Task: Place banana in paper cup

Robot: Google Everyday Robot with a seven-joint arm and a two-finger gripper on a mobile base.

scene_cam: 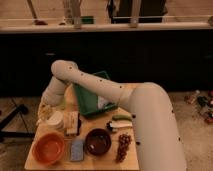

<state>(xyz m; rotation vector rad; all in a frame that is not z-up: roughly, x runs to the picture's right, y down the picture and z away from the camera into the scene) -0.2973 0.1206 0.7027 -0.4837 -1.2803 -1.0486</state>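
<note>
The pale cream-yellow banana (44,113) is at the left edge of the wooden table (100,162), right under the end of my arm. The small whitish paper cup (55,120) stands just to its right and slightly nearer, touching or overlapping the banana in this view. My gripper (48,106) hangs at the banana, just above and left of the cup. The wrist hides where it meets the banana, so whether the banana is held does not show.
An orange bowl (48,148) sits front left, a blue sponge (76,149) and a dark brown bowl (97,141) beside it. Grapes (122,145) and a green vegetable (121,118) lie at the right. A green tray (90,102) is at the back, a tan box (72,123) beside the cup.
</note>
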